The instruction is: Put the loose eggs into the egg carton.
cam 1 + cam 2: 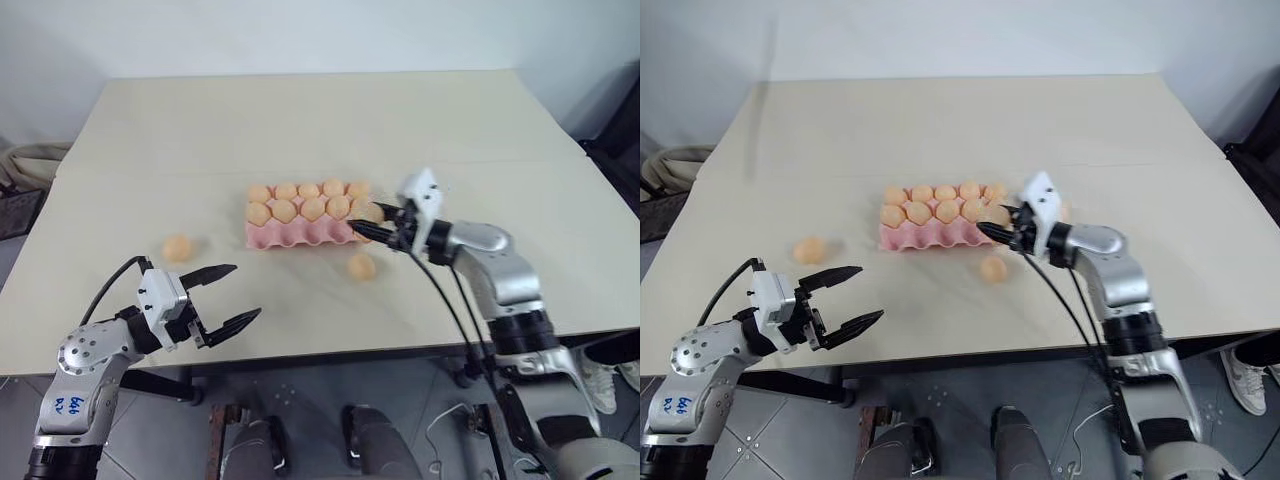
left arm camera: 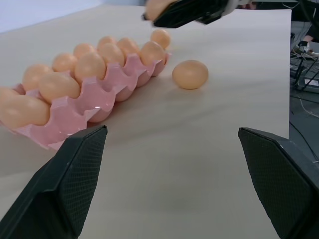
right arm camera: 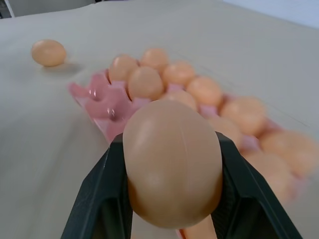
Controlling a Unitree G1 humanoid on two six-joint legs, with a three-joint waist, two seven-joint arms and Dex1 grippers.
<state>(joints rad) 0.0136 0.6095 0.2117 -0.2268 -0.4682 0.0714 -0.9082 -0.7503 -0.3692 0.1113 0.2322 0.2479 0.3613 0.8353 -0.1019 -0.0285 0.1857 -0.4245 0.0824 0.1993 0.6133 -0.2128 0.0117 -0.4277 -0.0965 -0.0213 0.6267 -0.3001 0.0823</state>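
Observation:
The pink egg carton lies mid-table, its two far rows filled with several eggs and its near row bare but for an egg at the right end. My right gripper hovers at the carton's right end, shut on a pale orange egg that sits between its black fingers. One loose egg rests on the table just in front of the carton's right end; from the left wrist it is the egg beside the carton. Another loose egg lies left of the carton. My left gripper stands open and empty near the table's front edge.
The beige table stretches far behind the carton. Its front edge runs just past my left gripper. Bags and cables sit on the floor at the right and a bundle lies at the left.

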